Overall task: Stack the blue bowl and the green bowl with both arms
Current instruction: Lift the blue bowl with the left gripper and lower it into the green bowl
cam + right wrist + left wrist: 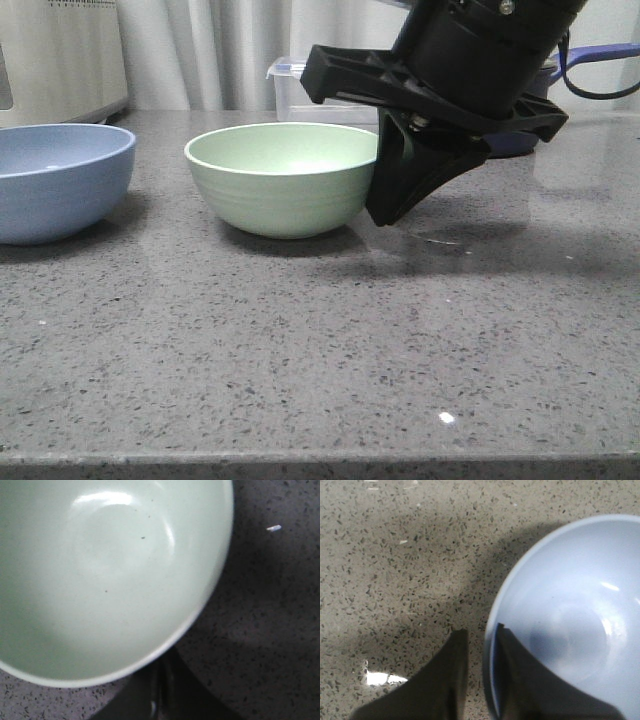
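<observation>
Open tabletop in front, crowded along the back

The near half of the speckled grey tabletop [320, 370] lies bare from edge to edge, so a claw could sweep across there unhindered. Farther back, the blue bowl [55, 180] at the left and the green bowl [283, 178] at the middle stand apart with a narrow lane of bare stone between them. The right claw [395, 195] crowds the green bowl's right side, touching or nearly so (contact unclear). Behind, a clear lidded container [310, 85] and a pale appliance [60, 60] block the rear. In the left wrist view, the left claw [480, 645] straddles the blue bowl's rim.
</observation>
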Robot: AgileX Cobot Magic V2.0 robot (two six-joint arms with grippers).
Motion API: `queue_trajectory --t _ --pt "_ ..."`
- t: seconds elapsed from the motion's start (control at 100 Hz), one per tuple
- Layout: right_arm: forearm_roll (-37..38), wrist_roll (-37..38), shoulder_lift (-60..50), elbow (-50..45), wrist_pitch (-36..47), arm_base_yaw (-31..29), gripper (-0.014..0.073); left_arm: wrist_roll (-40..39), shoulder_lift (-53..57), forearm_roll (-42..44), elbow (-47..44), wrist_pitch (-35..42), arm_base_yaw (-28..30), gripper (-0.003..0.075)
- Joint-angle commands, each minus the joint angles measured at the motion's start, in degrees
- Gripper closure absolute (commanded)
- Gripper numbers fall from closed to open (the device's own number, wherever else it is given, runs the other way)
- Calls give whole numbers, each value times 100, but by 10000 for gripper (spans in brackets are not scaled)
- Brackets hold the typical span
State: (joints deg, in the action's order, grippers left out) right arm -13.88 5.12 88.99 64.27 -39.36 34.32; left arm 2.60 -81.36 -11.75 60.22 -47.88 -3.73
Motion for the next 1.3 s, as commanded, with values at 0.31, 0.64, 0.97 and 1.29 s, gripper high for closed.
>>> queue_trajectory --t 0.31,0.64,0.97,1.29 --pt "-89 -74 -198 136 200 7 674 20 155 -239 891 -309 14 741" --pt "-89 -74 -198 136 206 1 674 20 -297 -240 2469 -1098 -915 741" --pt "-89 -74 -198 136 206 1 674 20 -1228 -240 3505 -1698 -1778 741" --pt "-89 -74 -198 136 206 1 674 0 -1524 -253 3695 -1744 -2314 741"
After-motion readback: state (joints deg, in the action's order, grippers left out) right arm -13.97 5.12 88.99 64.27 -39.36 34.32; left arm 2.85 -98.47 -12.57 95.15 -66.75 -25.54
